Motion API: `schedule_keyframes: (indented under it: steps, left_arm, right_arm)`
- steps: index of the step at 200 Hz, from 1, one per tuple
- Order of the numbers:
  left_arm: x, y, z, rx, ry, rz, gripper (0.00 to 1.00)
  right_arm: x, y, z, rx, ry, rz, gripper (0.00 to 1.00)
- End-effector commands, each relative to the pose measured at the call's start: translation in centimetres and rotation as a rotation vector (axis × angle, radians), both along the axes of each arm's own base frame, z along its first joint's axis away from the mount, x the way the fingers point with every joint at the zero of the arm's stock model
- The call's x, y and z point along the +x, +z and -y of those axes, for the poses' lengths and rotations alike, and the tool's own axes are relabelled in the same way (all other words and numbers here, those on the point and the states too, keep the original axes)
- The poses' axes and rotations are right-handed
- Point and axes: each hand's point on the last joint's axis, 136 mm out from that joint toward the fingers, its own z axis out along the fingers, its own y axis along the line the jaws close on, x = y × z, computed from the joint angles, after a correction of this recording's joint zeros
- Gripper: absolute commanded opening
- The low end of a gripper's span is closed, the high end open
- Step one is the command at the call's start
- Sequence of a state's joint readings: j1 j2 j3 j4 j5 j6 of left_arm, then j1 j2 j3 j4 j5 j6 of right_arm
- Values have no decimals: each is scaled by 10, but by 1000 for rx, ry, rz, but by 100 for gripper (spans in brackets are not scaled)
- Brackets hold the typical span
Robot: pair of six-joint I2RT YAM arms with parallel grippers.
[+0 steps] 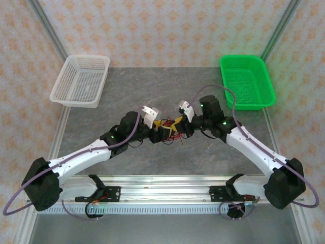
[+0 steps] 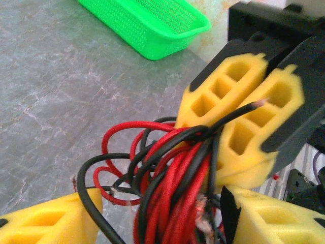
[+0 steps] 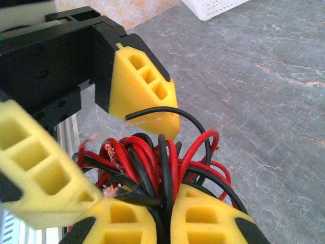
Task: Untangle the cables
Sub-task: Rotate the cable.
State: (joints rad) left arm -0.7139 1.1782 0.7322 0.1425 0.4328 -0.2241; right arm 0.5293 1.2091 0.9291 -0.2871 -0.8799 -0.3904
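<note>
My left claw (image 2: pixel 157 218) stands spread either side of the red-and-black cables (image 2: pixel 167 162); my right claw (image 3: pixel 165 211) pinches the same bundle, at the middle of the desk (image 1: pixel 203 157).

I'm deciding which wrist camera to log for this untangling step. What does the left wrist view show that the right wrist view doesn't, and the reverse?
Left wrist view, not the right wrist one: the green basket behind, and the right gripper seen from the front, shut on the cables. Right wrist view, not the left: a corner of the white basket, and the left gripper from the front, its fingers apart either side of the bundle. Both: the red and black tangle, yellow fingers, grey table.
</note>
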Motion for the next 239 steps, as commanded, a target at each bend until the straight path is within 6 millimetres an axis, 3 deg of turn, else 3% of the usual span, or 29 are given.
schedule_keyframes:
  steps: [1,66,94,119,134,149,169,188,239]
  left_arm:
    - [3,-5,-4,58,9,39,60]
    - [3,-2,0,40,-11,47,52]
    - [3,-13,5,44,-36,17,38]
    - [2,-21,9,30,-49,-5,16]
    - [3,-24,8,6,-31,-23,5]
    - [4,-24,3,-48,20,-32,0]
    - [10,-23,-10,-131,130,-43,0]
    - [13,-18,-18,-206,199,-64,0]
    - [17,6,-18,-346,273,-91,0]
  right_arm:
    - [-7,13,0,-4,56,38,0]
    - [-9,7,3,-47,61,28,0]
    - [-8,11,4,-43,59,38,0]
    - [-4,15,5,-31,22,48,0]
    - [15,14,8,-17,-104,32,12]
    - [31,26,19,32,-271,24,31]
    - [46,23,34,76,-471,-60,42]
    - [41,12,41,117,-548,-167,51]
    - [31,-9,48,230,-706,-384,69]
